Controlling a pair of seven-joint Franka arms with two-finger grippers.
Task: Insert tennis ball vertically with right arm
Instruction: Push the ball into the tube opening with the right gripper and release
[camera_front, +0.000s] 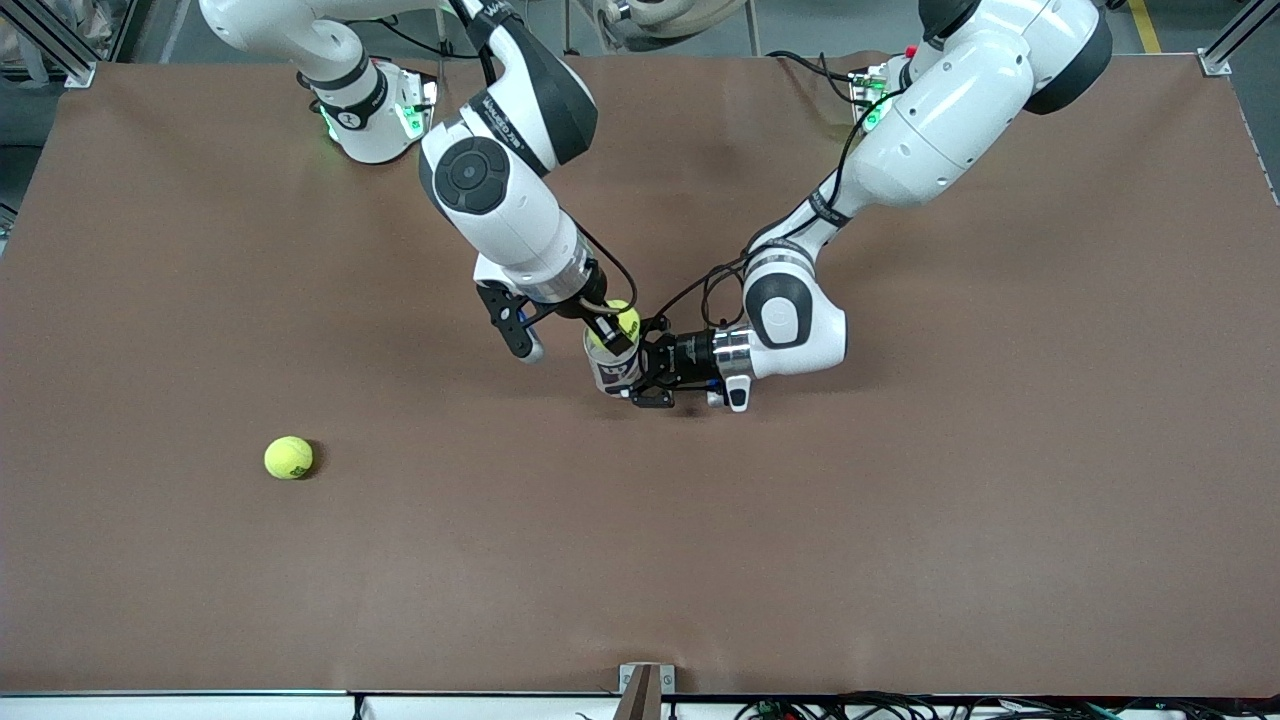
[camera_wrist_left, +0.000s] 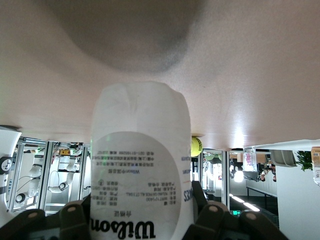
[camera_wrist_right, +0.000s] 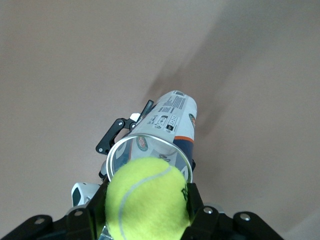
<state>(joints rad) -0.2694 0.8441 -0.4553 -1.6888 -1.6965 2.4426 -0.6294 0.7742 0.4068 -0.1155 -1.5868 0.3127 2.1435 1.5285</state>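
While one can (camera_front: 612, 372) stands, two tennis balls (camera_front: 289, 457) show.

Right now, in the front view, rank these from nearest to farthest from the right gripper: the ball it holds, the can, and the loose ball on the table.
1. Held tennis ball, in the right gripper.
2. Can, directly beneath, between the left gripper's fingers.
3. Loose tennis ball, on the table toward the right arm's end.

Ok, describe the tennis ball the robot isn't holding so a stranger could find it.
On the brown table, look toward the right arm's end, nearer the front camera than both grippers. The loose tennis ball lies alone on bare tabletop; the other ball sits in the right gripper over the can.
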